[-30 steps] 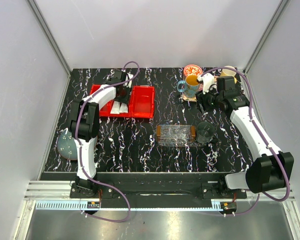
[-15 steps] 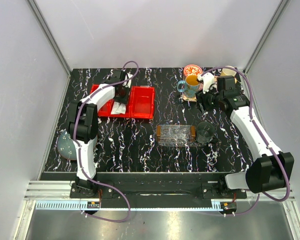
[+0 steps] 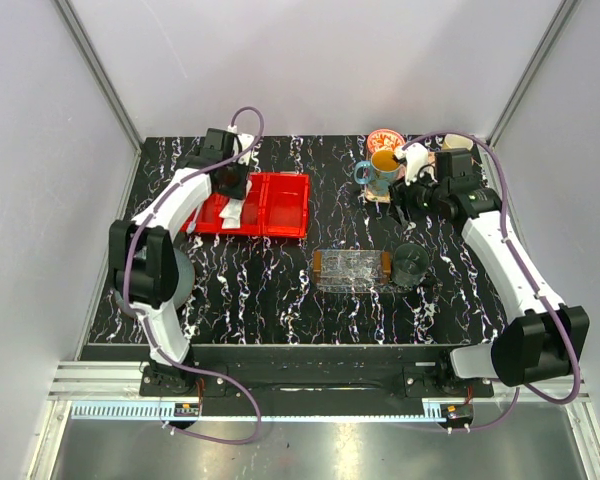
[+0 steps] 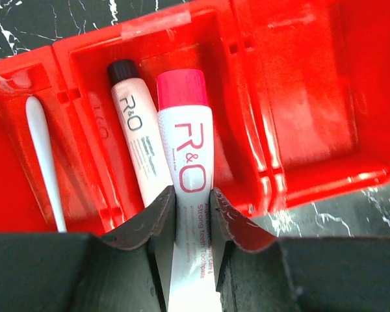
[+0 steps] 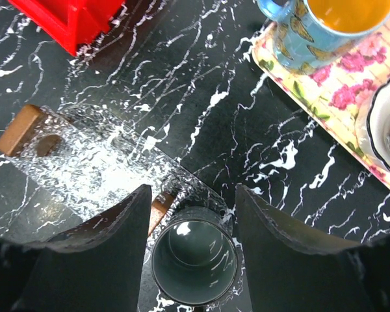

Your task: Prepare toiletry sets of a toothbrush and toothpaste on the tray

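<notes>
Left gripper (image 4: 193,214) pinches the pink-capped toothpaste (image 4: 185,162) over the red bin (image 4: 299,97) — second tube (image 4: 140,140) inside; right gripper (image 5: 192,201) spread above a grey cup (image 5: 194,263)

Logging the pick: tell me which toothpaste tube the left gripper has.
The pink-capped tube, pinched in the left gripper; the black-capped tube lies loose beside it.

the gripper (image 5: 192,195) is hanging, fingers spread, over a dark cup (image 5: 194,260) standing just beside the brown end of the tray (image 5: 84,162). a mug (image 5: 325,32) is sitting on a floral tray (image 5: 315,94); a red bin (image 5: 71,19) is peeking in top-left.
</notes>
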`<state>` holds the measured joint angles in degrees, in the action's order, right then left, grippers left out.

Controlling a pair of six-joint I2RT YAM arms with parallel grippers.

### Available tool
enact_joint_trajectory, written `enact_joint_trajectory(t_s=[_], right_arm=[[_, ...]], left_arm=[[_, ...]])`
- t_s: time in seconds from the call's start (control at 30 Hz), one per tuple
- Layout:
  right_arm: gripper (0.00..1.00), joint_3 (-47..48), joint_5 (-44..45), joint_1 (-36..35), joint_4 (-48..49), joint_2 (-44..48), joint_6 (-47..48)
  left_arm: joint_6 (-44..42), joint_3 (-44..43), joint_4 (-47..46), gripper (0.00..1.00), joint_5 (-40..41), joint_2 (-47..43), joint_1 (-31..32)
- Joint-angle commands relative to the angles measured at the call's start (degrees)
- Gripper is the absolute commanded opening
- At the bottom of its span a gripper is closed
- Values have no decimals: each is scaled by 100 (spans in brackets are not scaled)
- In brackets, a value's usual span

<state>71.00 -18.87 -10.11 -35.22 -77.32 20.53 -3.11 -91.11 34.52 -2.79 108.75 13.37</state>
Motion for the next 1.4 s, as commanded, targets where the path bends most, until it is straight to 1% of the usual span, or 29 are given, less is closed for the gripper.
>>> enact_joint_trajectory(t_s=[0.0,0.03,0.07,0.13,0.17,0.23,0.27,0.3,0.37,0.47,0.5,0.7,0.87,1.07,1.37], right_arm=[[64,458,-739,9,-55,50,-41],[66,502,-871,9,-107,33,-58],[73,563,-1029,0,-160,-11,-32],[77,722,-1442,9,-248,-64,12],[78,774,-1548,0,-248,-108,3],[79,959,-1856,0,-248,-195,-119],[82,1029,-1979,0,-248,-300,-181],[84,1169,-2258,-9,-266,-354,-294],[89,1319,-2515,-70,-283,-537,-409],[96,1609,-2937,-237,-318,-775,-594],[100,1749,-3112,-272,-319,-837,-655],[100,2233,-3736,-615,-467,-1320,-884],[100,2269,-3878,-983,-565,-1567,-771],[100,2260,-4098,-1256,-679,-1769,-621],[100,2427,-4142,-1555,-1030,-2076,-331]], left_arm=[[-487,313,-217,0,-643,-986,-36],[-558,444,-235,0,-731,-1231,-36],[-767,489,-218,0,-1045,-1355,-36],[-988,603,-166,0,-1372,-1706,-27],[-1233,647,-113,0,-1783,-1821,-27],[-1419,822,-112,0,-2075,-2163,8],[-1611,884,-121,0,-2416,-2269,26],[-1692,937,-130,0,-2541,-2366,61],[-1893,1077,-130,0,-2848,-2612,131],[-2166,1209,-121,0,-2982,-2876,385],[-2245,1244,-121,0,-2999,-2946,551],[-2790,1350,-7,0,-2860,-3263,1255],[-3151,1324,151,0,-2517,-3325,1738],[-3546,1377,274,0,-2156,-3387,2134],[-4056,1447,459,0,-1998,-3475,2451]])
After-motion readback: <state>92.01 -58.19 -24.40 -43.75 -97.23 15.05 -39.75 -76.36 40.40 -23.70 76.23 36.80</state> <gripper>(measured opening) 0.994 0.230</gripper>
